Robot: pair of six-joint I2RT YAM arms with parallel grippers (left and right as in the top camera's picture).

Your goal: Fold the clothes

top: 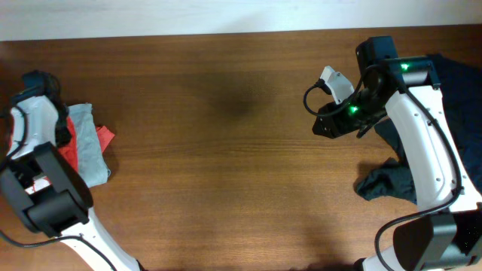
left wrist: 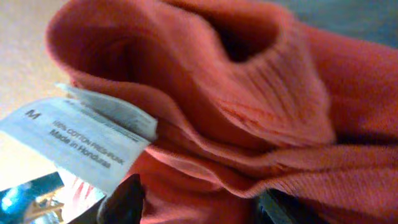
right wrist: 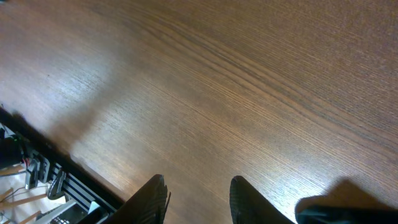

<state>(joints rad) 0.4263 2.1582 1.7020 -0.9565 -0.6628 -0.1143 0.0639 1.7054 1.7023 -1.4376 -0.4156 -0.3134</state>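
The clothes lie in two places. An orange-red garment (top: pixel 71 154) sits folded with a grey one (top: pixel 90 147) at the table's far left. A dark navy garment (top: pixel 395 181) lies crumpled at the right, under the right arm. My left gripper (top: pixel 62 129) is down on the orange-red pile. In the left wrist view its ribbed collar (left wrist: pixel 267 93) and a white size label (left wrist: pixel 81 140) fill the frame, and the left gripper (left wrist: pixel 202 208) stands open with cloth lying between its spread fingers. My right gripper (right wrist: pixel 199 193) hangs open over bare wood, at right of centre (top: pixel 322 126).
More navy cloth (top: pixel 459 83) lies by the back right edge. The brown wooden table (top: pixel 226 150) stretches between the two arms. The right wrist view shows the table edge and some equipment (right wrist: pixel 37 186) below it.
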